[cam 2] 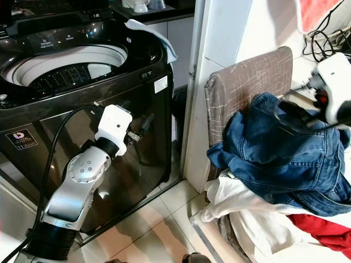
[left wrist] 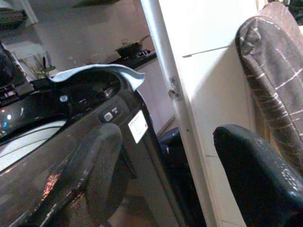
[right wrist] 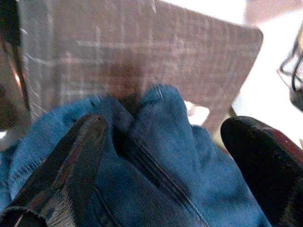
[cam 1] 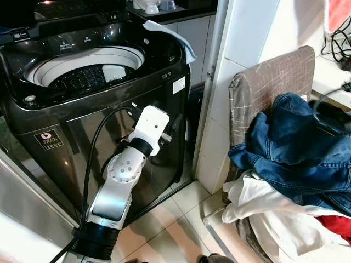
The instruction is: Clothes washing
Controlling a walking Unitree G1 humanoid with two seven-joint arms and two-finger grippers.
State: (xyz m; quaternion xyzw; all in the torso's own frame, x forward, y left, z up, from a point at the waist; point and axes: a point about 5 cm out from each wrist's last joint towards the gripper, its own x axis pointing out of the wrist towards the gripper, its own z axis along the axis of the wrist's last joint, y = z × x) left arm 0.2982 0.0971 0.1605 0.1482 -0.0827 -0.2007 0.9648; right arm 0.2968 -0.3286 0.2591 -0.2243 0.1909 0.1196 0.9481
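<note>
The red garment [cam 2: 323, 230] is cut off by the frame edge. The white clothes [cam 2: 247, 211] lie partly hidden under the denim jacket [cam 2: 274, 153].

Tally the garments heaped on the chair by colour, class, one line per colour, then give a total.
Blue: 1, the denim garment, with the right end effector open over it
White: 1, the white garment
Red: 1, the red garment
Total: 3 that can be told apart on the chair
</note>
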